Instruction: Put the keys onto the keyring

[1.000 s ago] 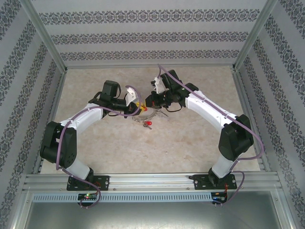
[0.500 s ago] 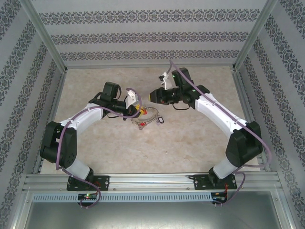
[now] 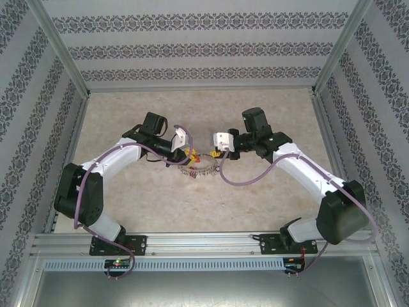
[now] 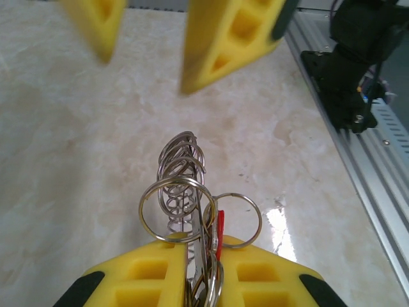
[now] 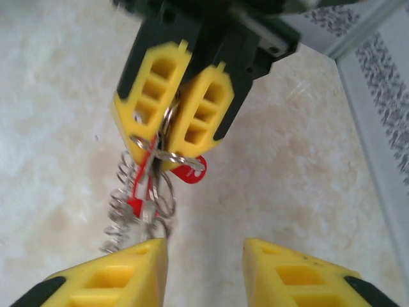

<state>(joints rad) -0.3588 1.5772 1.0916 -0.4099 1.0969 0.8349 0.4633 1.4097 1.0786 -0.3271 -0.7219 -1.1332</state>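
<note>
keyring (image 4: 182, 185): 1, clenched in left gripper (image 4: 201, 256), coils jutted out over mid-table | keys (image 5: 192, 167): 2 red heads counted, hung among loops | right gripper (image 5: 204, 256): released, faced keyring, near | marble table (image 3: 268, 185) beneath

We see that the right gripper (image 3: 213, 154), which a second ago met the left gripper (image 3: 186, 151) with its fingers closed, has pulled back toward the table's far edge and returned, and now faces the left one just apart with its fingers parted. Its elbow has swung out toward the table's right edge. The keyring (image 3: 195, 169) has shifted slightly toward the near edge, and the red of the keys (image 3: 197, 155), then at its near side, now shows by the left gripper's tips.
</note>
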